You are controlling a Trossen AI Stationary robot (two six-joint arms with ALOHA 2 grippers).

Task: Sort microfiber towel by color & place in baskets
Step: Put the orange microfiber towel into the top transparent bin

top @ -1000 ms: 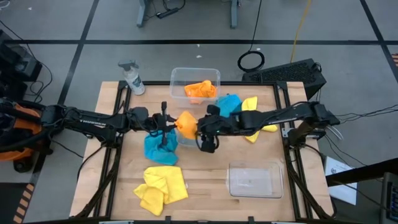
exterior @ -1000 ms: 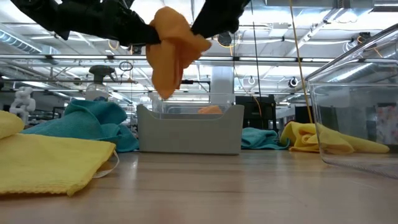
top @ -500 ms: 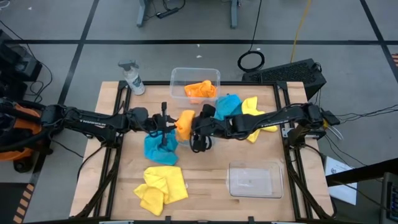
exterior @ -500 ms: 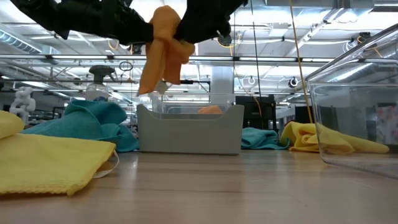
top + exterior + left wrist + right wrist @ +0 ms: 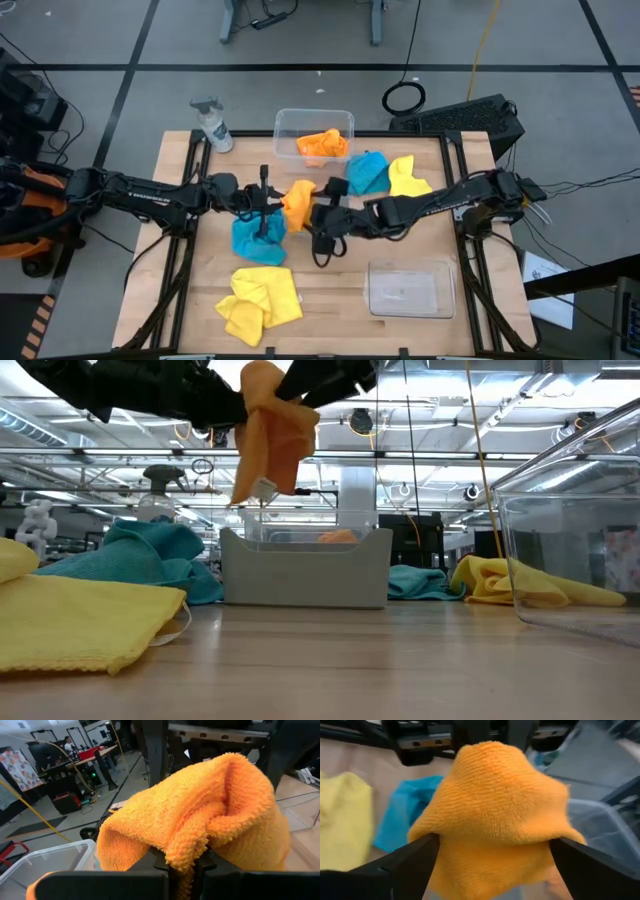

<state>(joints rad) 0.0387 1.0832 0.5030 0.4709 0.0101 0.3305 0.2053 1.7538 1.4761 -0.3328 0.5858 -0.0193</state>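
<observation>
Both pincers at raised orange towel (image 5: 298, 201)

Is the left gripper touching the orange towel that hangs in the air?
Touching. The left wrist view shows the orange towel pinched between the left gripper's fingers.

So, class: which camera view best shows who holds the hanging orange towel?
Left wrist view: the left gripper pinches the orange towel. The right wrist view shows open jaws; high and low views show both arms meeting.
</observation>
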